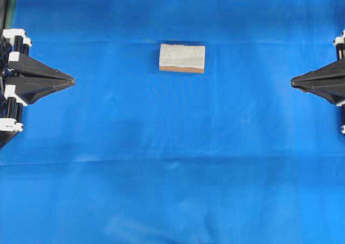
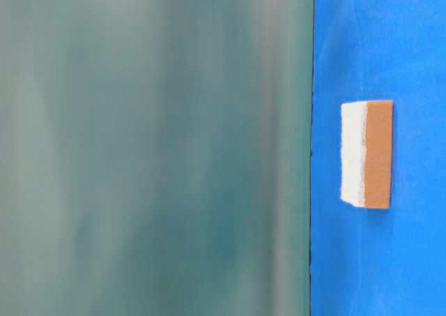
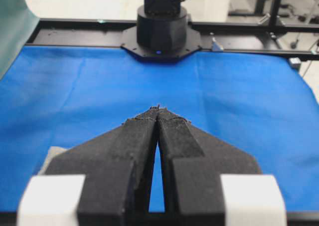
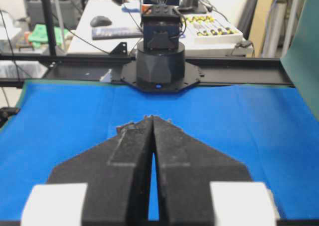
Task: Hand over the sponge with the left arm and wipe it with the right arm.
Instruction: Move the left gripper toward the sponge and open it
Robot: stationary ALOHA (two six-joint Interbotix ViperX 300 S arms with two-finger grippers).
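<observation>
On blue cloth (image 1: 172, 163), upper centre of overhead view: small rectangular sponge (image 1: 182, 57), whitish-grey speckled top over thin orange-brown layer, lying flat, alone. Table-level view shows same sponge (image 2: 366, 154), white and orange-brown layers side by side, near cloth edge by blurred teal panel (image 2: 153, 148). Left black gripper (image 1: 71, 81) at left edge, pointed fingers pressed together, holding nothing, well apart from sponge. Right black gripper (image 1: 293, 82) at right edge, tips likewise together, empty, facing left one across cloth.

Both grippers, left gripper (image 1: 70, 82) and right gripper (image 1: 294, 82): black pointed triangular fingers (white blocks at bases).
</observation>
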